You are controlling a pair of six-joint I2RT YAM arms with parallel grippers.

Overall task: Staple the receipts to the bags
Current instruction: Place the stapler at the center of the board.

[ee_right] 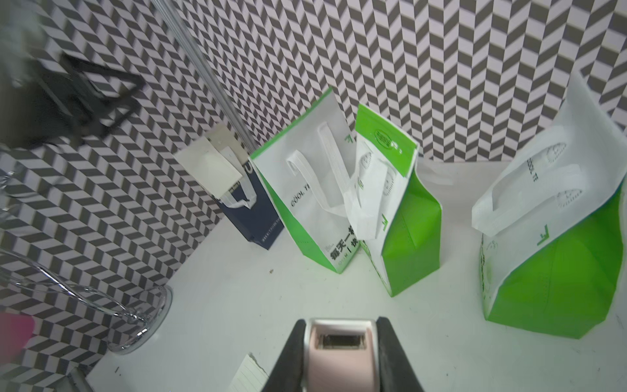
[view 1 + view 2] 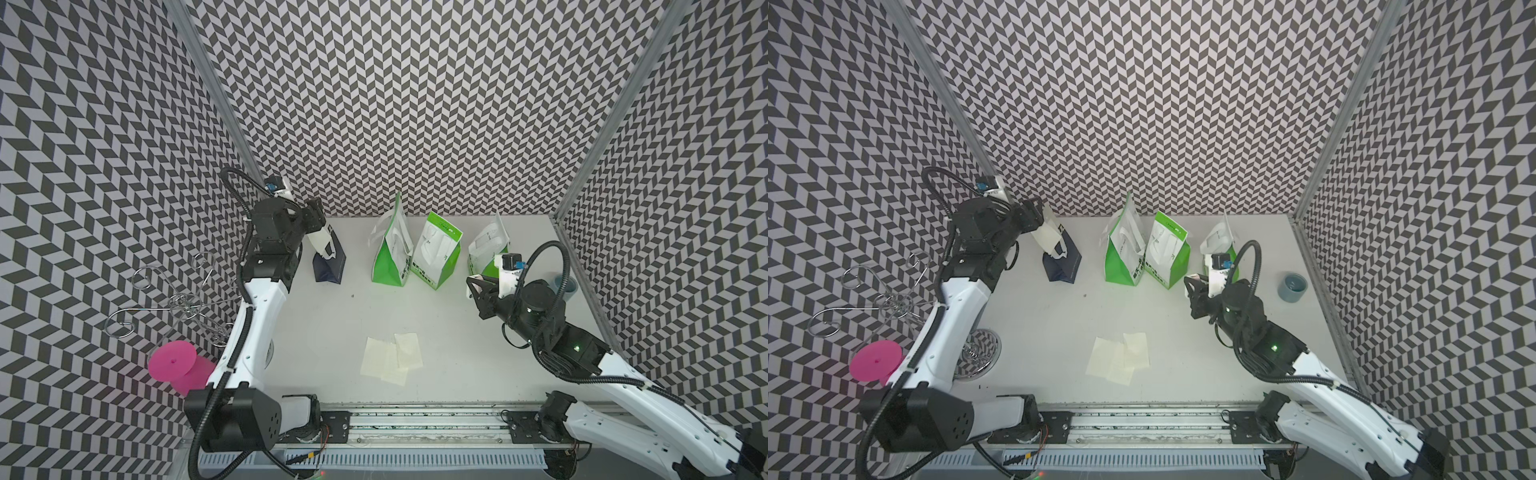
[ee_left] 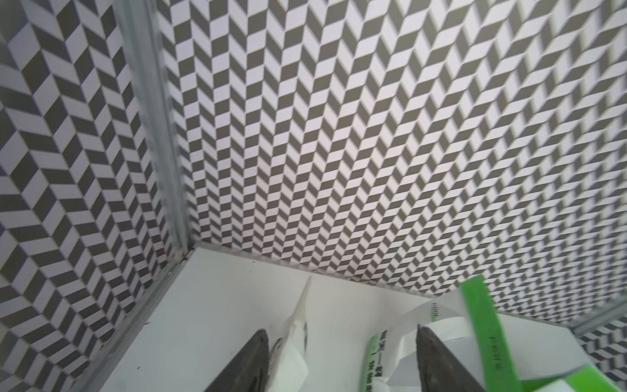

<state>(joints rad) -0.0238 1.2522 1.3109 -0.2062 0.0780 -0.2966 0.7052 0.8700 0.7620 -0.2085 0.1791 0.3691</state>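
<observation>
Left gripper open at receipt on navy bag, ten o'clock | stapler gripped by right gripper | unheld receipt could be dislodged.

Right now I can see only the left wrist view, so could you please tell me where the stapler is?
Observer: The right tool is shut on the stapler, close to a green bag.
Operator: Thank you. And what is left to staple?
Observer: Three receipts lie overlapping on the table, between the two arms.
Operator: Is any already placed?
Observer: One receipt sits at the navy bag's top edge; I cannot tell whether a staple holds it.
</observation>
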